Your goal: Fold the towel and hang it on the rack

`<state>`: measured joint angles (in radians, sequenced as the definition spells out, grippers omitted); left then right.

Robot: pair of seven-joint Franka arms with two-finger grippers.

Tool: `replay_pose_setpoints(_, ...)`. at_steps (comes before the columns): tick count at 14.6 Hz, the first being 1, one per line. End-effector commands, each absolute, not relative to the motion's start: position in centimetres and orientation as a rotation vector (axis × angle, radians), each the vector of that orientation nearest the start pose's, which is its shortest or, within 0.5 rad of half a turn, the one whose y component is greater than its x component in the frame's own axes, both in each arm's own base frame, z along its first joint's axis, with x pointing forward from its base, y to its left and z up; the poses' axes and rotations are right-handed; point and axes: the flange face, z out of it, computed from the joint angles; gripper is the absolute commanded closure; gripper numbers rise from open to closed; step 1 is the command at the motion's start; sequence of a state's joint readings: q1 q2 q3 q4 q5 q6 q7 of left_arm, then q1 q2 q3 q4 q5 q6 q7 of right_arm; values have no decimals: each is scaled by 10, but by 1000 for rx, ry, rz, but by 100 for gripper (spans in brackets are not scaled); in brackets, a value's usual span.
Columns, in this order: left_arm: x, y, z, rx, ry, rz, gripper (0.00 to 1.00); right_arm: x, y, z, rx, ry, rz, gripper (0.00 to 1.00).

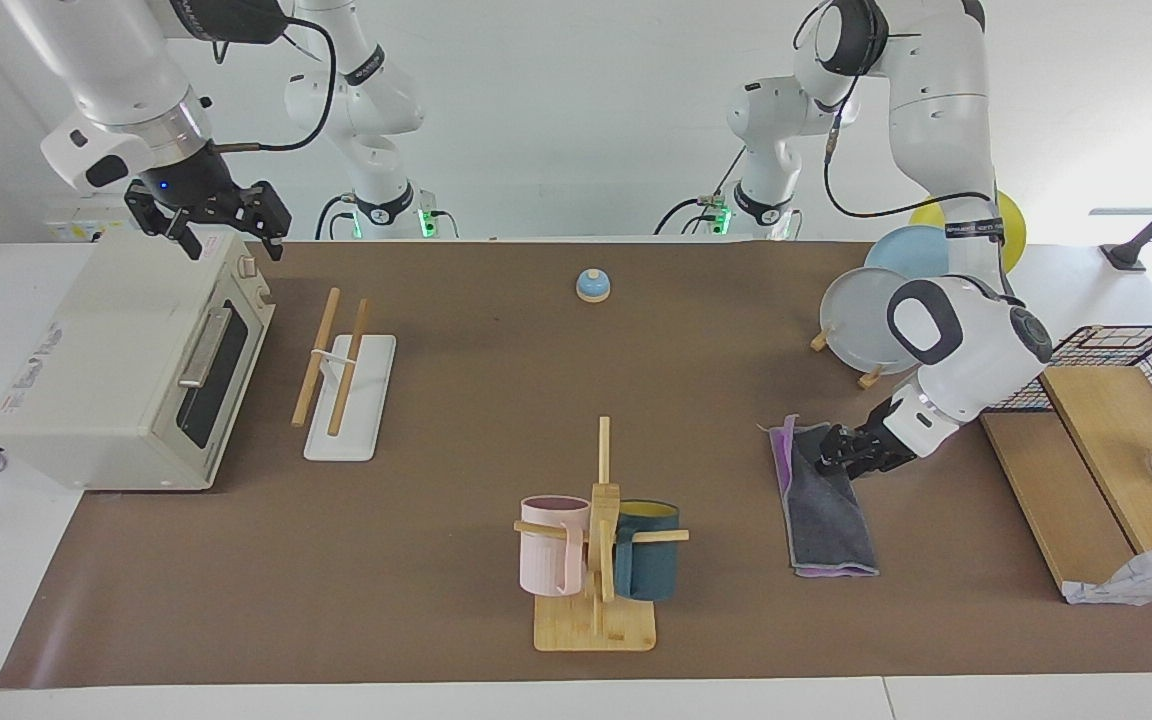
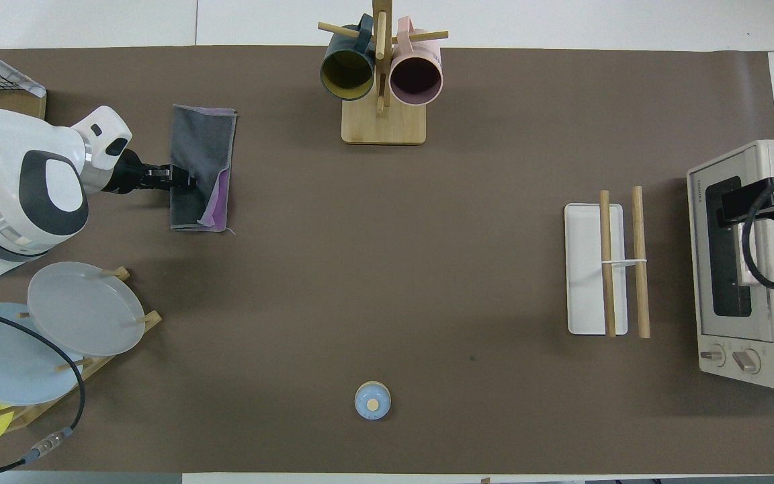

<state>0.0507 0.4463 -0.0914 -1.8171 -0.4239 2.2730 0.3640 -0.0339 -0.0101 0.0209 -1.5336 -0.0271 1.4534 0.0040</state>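
Note:
The towel [image 1: 826,510] [image 2: 202,151] lies folded into a long strip on the brown mat at the left arm's end of the table. Its dark grey face is up and purple shows along the edges. My left gripper [image 1: 829,460] [image 2: 184,180] is low at the strip's long edge, toward the end nearer the robots, and touches the cloth. The rack [image 1: 336,365] [image 2: 619,269], two wooden rods over a white base, stands bare near the right arm's end. My right gripper [image 1: 229,240] [image 2: 756,202] waits open over the toaster oven.
A toaster oven [image 1: 126,350] stands beside the rack. A wooden mug stand [image 1: 596,540] with pink and teal mugs is at mid-table, farther from the robots. A plate stand [image 1: 861,320], a wire basket on a wooden board [image 1: 1106,420] and a blue bell [image 1: 593,285] are also here.

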Motion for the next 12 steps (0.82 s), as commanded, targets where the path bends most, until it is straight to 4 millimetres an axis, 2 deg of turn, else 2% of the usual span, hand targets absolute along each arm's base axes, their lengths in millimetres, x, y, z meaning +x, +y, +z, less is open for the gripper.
replay_pose_setpoints(1,653,-41,291,-3491,232,-131,52,537,-12,637,-3145,8,109,0)
replay_pose_setpoints(6,650,-37,287,-3487,228,-119,89,537,-14,637,-3145,13,109,0)
replay_pose_setpoints(7,650,-37,287,-3482,235,-117,99,537,-14,637,-3145,13,109,0)
replay_pose_setpoints(12,651,-38,291,-3485,230,-107,100,537,-13,637,-3145,10,109,0)
